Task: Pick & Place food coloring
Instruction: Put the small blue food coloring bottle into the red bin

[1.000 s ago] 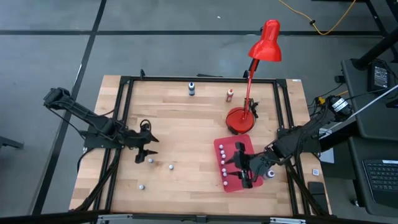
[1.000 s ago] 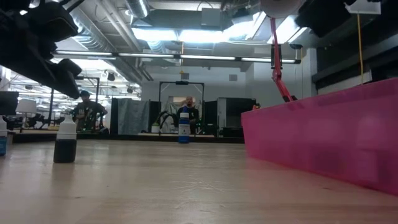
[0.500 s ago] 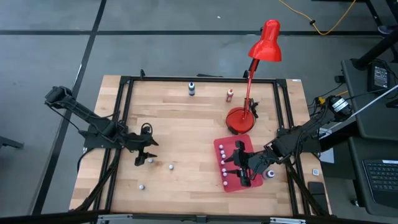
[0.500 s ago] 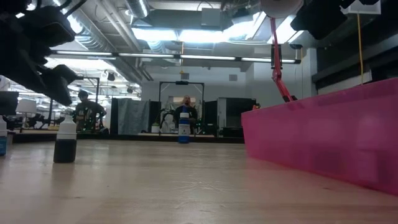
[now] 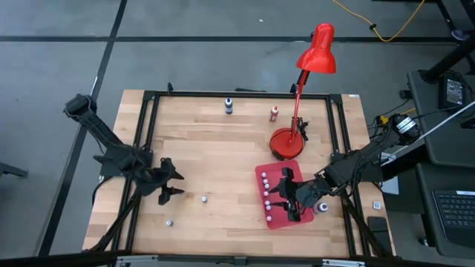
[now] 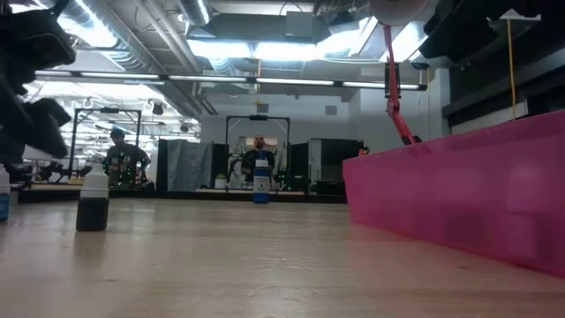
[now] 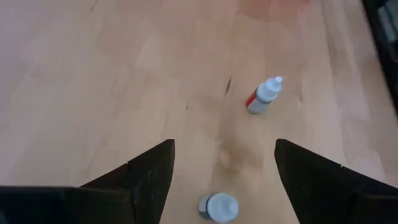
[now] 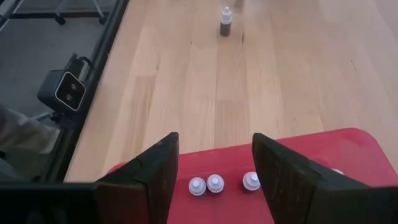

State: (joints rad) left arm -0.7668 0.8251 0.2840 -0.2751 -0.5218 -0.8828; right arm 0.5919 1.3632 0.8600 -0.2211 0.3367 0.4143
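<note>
Since the left gripper (image 7: 221, 180) hangs spread open over a small bottle (image 7: 218, 207), it should drop straight down and pinch the cap gently.

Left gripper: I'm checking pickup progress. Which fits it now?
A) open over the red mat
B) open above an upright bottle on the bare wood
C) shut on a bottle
B: the left gripper stands open, an upright bottle between its fingers on the table.
</note>
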